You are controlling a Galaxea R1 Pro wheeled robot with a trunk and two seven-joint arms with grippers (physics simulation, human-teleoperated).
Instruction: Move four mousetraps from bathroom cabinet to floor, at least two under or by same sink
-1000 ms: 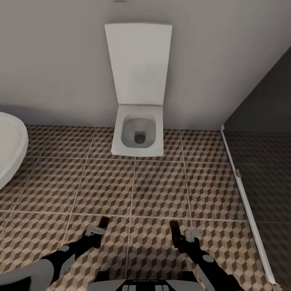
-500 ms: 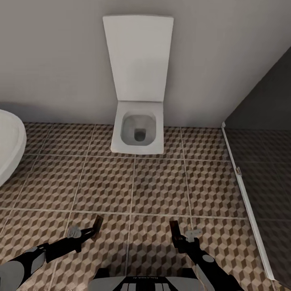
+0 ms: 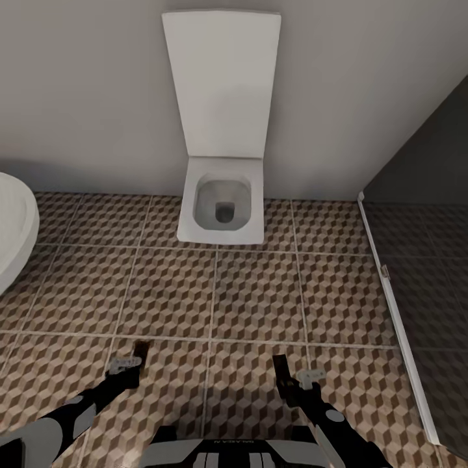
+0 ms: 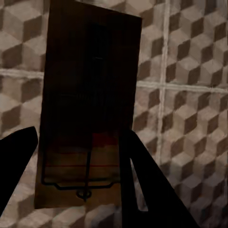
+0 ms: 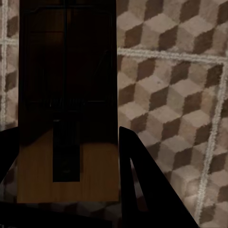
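Two mousetraps (image 4: 88, 109) (image 5: 66, 99), one per pincer (image 3: 133, 356) (image 3: 284, 370)

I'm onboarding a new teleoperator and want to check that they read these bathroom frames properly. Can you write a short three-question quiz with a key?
1. True or false: each gripper is shut on a small flat brown wooden mousetrap.
2. Which fixture is at the far left of the head view? A) squarish white toilet B) rounded white sink basin C) dark glass shower panel
3. Fill in: the toilet's rectangular lid stands ____.

Key
1. True: the left gripper holds one mousetrap, the right gripper another, both above the cube-patterned tiled floor.
2. B: the sink is at the left; the toilet is central and the shower panel is at the right.
3. Upright, against the wall.
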